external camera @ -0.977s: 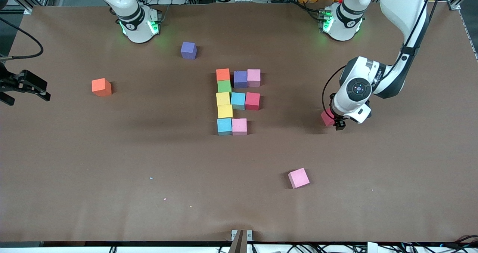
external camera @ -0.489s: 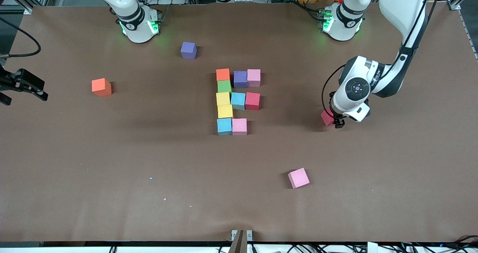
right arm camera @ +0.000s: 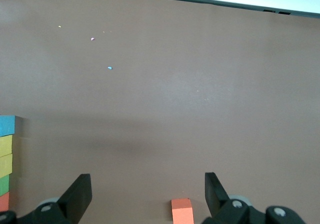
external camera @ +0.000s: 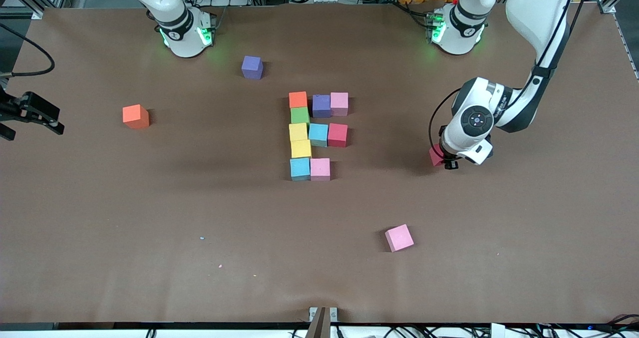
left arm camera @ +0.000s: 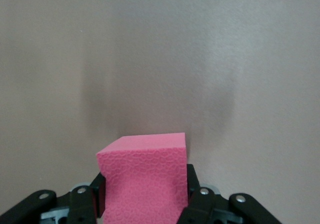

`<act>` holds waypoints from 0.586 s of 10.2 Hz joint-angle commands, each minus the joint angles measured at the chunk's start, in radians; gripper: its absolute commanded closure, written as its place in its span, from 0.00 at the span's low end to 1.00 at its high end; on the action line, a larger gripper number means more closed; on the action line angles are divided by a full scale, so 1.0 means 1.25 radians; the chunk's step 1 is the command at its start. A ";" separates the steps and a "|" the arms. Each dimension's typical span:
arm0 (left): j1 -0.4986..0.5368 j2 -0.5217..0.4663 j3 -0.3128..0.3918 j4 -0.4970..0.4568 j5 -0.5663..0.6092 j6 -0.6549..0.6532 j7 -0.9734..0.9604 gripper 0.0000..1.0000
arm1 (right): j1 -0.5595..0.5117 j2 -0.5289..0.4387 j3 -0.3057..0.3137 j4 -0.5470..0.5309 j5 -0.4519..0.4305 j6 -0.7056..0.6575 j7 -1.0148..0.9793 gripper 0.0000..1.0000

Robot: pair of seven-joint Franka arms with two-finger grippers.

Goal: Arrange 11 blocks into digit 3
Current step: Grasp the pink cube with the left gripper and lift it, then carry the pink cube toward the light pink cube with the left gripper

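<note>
Ten cubes sit in the figure (external camera: pixel 314 136), only the lowest row's end spot empty. The left gripper (external camera: pixel 446 160) clamps a red block (left arm camera: pixel 145 176) toward its end of the table. The right gripper (right arm camera: pixel 147 194) waits, fingers wide, above the loose orange cube (external camera: pixel 136 116).

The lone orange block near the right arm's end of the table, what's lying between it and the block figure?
Nothing: in the front view only bare brown table lies between the lone orange block and the block figure.
</note>
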 commanded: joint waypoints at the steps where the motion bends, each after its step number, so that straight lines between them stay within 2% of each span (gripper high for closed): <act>1: -0.012 0.032 -0.010 0.067 0.000 0.000 -0.032 0.79 | -0.006 0.003 0.007 0.015 -0.001 -0.014 0.008 0.00; 3: -0.062 0.067 -0.017 0.147 -0.016 -0.022 -0.090 0.79 | -0.005 0.003 0.007 0.015 -0.002 -0.014 0.006 0.00; 6: -0.150 0.155 -0.017 0.308 -0.033 -0.083 -0.174 0.79 | -0.006 0.003 0.007 0.015 -0.002 -0.014 0.006 0.00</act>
